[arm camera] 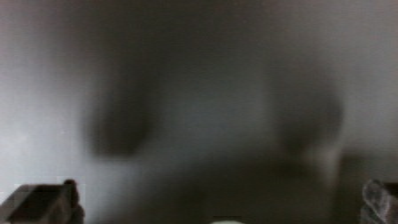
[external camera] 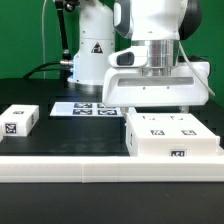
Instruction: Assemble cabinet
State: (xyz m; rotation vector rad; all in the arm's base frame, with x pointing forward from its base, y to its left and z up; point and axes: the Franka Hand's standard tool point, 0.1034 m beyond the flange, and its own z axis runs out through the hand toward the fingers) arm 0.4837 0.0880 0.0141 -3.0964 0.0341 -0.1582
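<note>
Arm's gripper (arm camera: 214, 204): jaws wide apart, close behind one cabinet body (external camera: 172, 138) (four tags on top, one on its front), exterior view's right. One small panel (external camera: 20, 120) far left. One marker board (external camera: 92, 108) behind, on the bench (external camera: 80, 135).

The exterior view sits low and close, level with the table (external camera: 80, 135), facing the arm (external camera: 150, 25) with the gripper (external camera: 152, 106) just behind the box (external camera: 172, 138); the wrist view looks past that gripper's fingertips (arm camera: 43, 203) at a blurred pale surface very near, and both views show the gripper.
</note>
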